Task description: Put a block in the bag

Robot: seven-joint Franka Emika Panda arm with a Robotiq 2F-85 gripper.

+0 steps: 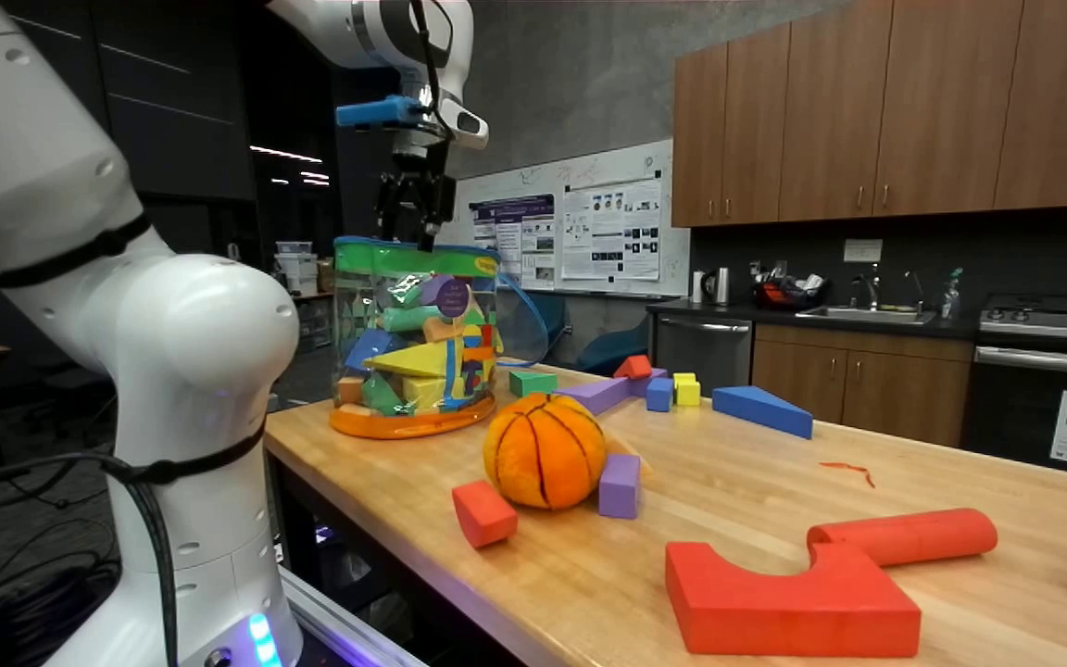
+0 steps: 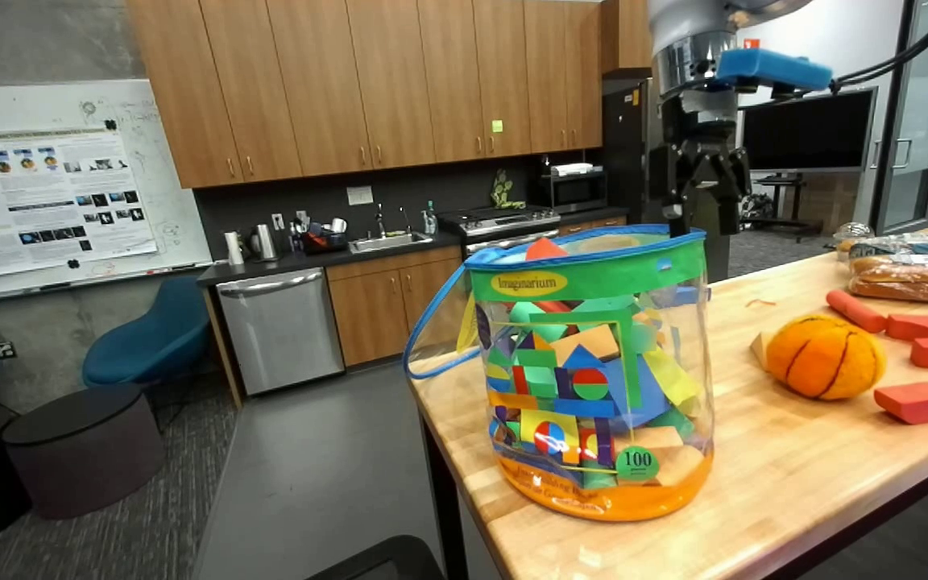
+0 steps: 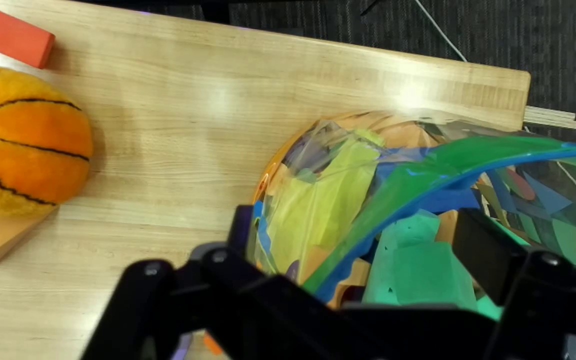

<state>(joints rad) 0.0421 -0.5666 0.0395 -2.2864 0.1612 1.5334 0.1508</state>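
The red bar (image 1: 909, 535) lies well apart from my pincer (image 2: 703, 229), lower down on the surface (image 1: 737, 482) and out beyond the orange ball (image 1: 545, 451); its long axis seems to run more across than along the line from me to it. One end meets, or nearly meets, the notched red block (image 1: 788, 607); which, I cannot tell. My wrist view leaves the bar out.

My pincer is spread wide above the bag (image 2: 633, 275), with nothing between its fingers that I can see. The rim (image 3: 433, 165) passes below that gap: one finger (image 3: 485, 252) is over the bag's mouth, the other just outside it; whether either touches, I cannot tell. I judge that I should rise clear first, then pass the ball and grip across the bar's slim width.
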